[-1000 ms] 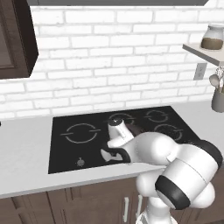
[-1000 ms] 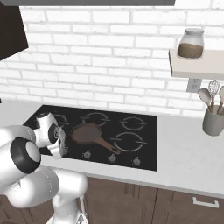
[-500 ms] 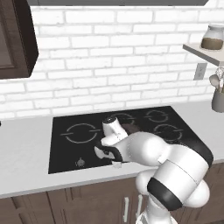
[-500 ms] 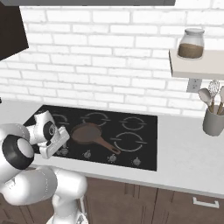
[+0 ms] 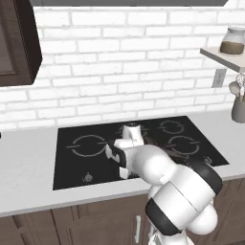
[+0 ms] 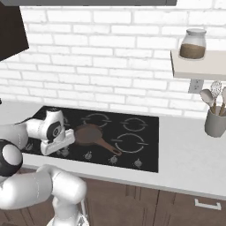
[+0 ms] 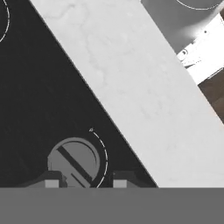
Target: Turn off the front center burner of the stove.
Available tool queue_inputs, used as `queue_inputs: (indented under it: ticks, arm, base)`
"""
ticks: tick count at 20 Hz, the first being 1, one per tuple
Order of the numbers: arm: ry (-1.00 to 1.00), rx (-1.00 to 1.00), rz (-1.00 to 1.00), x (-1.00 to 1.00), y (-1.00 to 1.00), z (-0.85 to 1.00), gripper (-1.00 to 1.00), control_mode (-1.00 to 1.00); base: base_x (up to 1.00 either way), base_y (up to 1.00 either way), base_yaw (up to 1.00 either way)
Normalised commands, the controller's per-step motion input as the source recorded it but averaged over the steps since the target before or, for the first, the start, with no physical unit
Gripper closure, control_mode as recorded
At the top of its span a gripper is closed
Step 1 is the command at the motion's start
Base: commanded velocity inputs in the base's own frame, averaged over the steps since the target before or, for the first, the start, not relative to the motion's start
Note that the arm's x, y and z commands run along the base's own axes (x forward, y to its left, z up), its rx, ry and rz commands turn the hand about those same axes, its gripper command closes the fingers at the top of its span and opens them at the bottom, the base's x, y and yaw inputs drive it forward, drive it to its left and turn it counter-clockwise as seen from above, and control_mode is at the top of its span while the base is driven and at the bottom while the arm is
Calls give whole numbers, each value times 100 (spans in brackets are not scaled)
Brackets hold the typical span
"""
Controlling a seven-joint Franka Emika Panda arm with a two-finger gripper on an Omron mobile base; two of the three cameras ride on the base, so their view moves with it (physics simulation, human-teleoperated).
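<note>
On the black glass stove (image 5: pixel 76 162), a small rigid knob (image 7: pixel 73 161) is straddled by parted, empty fingers (image 7: pixel 51 179), its raised bar judged the place to pinch.

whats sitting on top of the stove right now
A small brown frying pan lies on the stove, handle toward the front knobs. The gripper hovers by one knob. The ring mark under the pan is covered, as is the glass behind the arm.
</note>
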Motion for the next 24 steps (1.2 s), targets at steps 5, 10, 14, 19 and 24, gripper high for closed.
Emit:
queue_inputs:
  ticks: [5, 10, 14, 19, 24]
  arm:
    - [0, 4, -97, -26, 2, -21, 100, -100]
    - [0, 3, -99, -11, 0, -29, 100, -100]
    - [0, 0, -100, -1, 2, -43, 100, -100]
    - [-1, 2, -79, -6, -3, -59, 100, -100]
    - [0, -1, 0, 0, 2, 0, 100, -100]
  base:
    - [0, 0, 0]
    - [0, 0, 0]
    - [0, 0, 0]
    - [0, 0, 0]
    - [0, 0, 0]
